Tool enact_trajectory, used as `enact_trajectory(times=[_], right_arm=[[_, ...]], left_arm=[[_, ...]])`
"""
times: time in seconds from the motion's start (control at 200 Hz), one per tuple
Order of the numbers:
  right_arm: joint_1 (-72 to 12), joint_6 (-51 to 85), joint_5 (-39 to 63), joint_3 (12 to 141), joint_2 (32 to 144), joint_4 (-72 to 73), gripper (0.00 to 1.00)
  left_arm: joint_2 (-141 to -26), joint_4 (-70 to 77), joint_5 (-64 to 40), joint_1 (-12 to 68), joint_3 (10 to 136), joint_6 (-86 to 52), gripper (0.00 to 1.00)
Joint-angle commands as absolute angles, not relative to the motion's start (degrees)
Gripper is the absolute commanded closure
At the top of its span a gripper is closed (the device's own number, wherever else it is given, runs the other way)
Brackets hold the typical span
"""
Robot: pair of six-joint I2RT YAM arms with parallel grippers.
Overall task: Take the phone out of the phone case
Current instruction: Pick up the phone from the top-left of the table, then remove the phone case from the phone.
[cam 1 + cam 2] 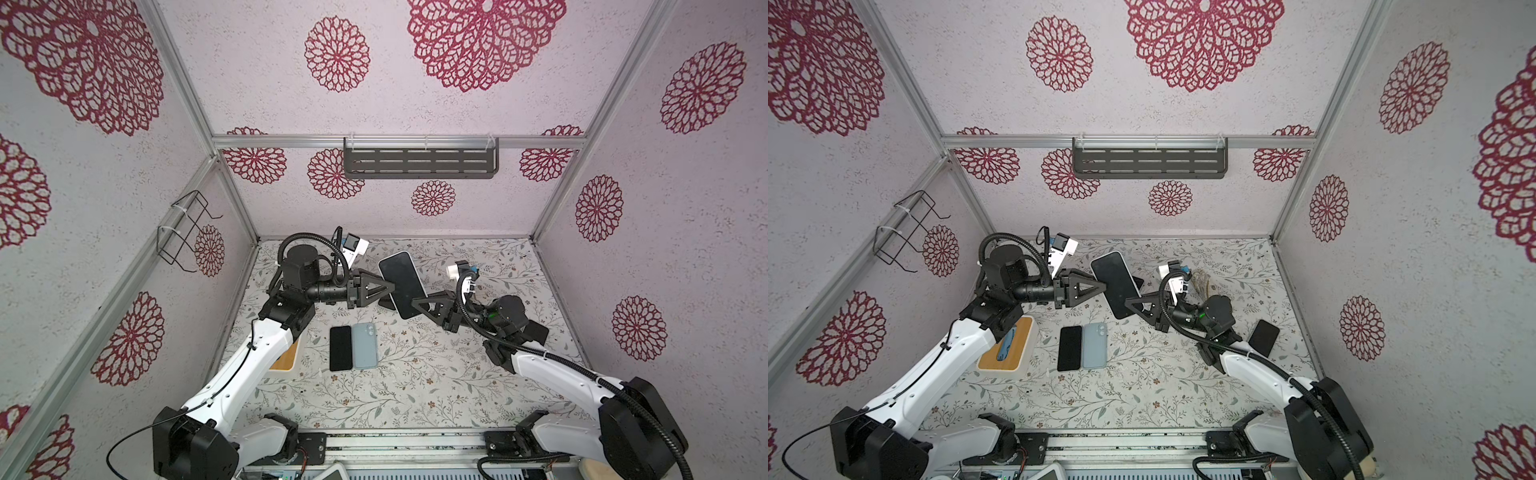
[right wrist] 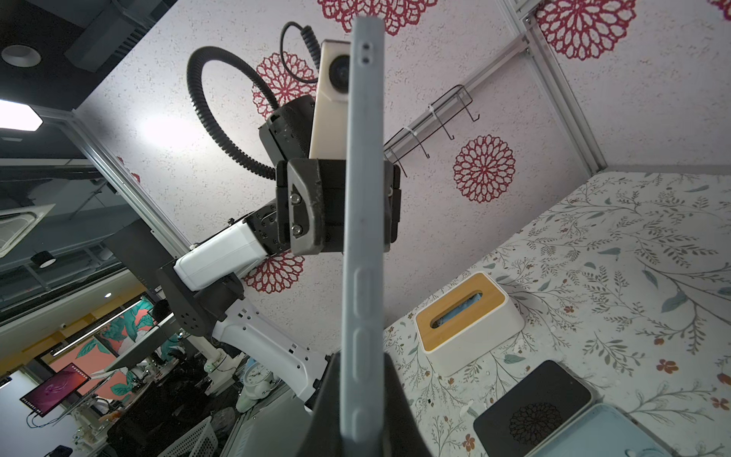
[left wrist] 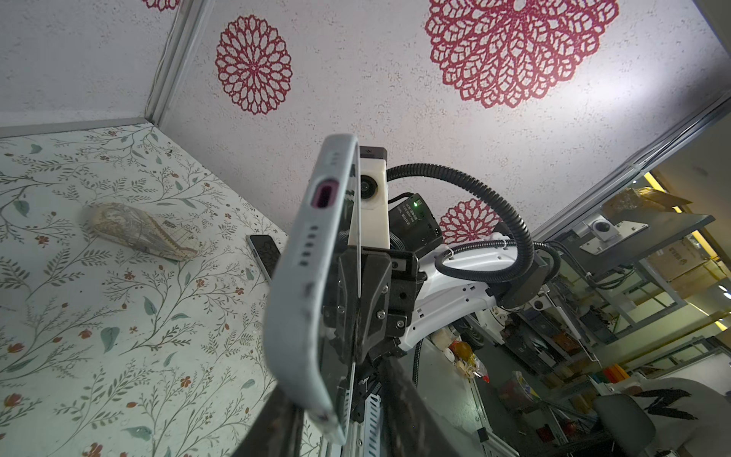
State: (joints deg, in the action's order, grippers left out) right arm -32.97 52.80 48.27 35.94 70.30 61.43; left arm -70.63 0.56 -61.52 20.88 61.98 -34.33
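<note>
The phone [image 1: 401, 282] is held in the air over the middle of the table, its dark screen facing up in both top views. A pale grey-blue phone case [image 3: 300, 277] wraps its back and edges. My right gripper [image 1: 414, 302] is shut on the phone's near right part. In the right wrist view its fingers [image 2: 395, 399] press both faces of the case edge [image 2: 362, 198]. My left gripper [image 1: 392, 287] comes from the left and straddles the phone's long edge, one finger behind the case and one on the screen side.
A black phone [image 1: 340, 348] and a pale blue case [image 1: 365, 345] lie side by side on the table. A bamboo-lidded tissue box [image 1: 1007, 345] stands at the left. Another dark phone [image 1: 1263, 337] lies at the right, and a clear wrapped bag [image 1: 1204, 282] lies behind my right arm.
</note>
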Motion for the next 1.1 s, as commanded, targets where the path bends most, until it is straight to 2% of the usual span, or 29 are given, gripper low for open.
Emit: enact_trajectory(times=[0.0, 0.25, 0.54, 0.586, 0.721, 0.776, 0.916, 1.096], right_arm=[[-33.31, 53.17, 48.32, 36.30, 69.85, 67.08, 1.00], [-33.40, 52.99, 48.08, 35.98, 70.14, 67.24, 1.00], [-33.49, 52.35, 48.69, 35.27, 70.20, 67.59, 1.00], [-33.49, 52.01, 48.52, 34.96, 69.91, 67.46, 0.89], [-33.49, 49.32, 46.77, 33.79, 67.47, 63.86, 0.42], [-33.49, 46.98, 44.58, 32.70, 65.40, 61.21, 0.31], [-33.81, 43.30, 37.57, 27.89, 58.81, 57.55, 0.17], [-35.26, 43.56, 34.99, 25.59, 55.02, 58.00, 0.16]], left_arm=[[-71.45, 2.49, -63.37, 20.65, 63.87, -34.53, 0.67], [-71.59, 2.46, -63.50, 20.61, 63.72, -34.37, 0.78], [-70.81, 5.40, -64.12, 20.51, 63.02, -36.96, 0.99], [-70.43, 5.75, -63.72, 20.46, 62.89, -37.30, 1.00], [-68.32, 5.44, -58.16, 20.03, 62.42, -38.58, 1.00], [-67.11, 6.61, -54.48, 19.70, 61.91, -40.70, 1.00], [-64.22, 13.64, -44.04, 19.64, 58.73, -49.79, 1.00], [-63.25, 27.85, -38.39, 21.13, 53.76, -61.01, 1.00]])
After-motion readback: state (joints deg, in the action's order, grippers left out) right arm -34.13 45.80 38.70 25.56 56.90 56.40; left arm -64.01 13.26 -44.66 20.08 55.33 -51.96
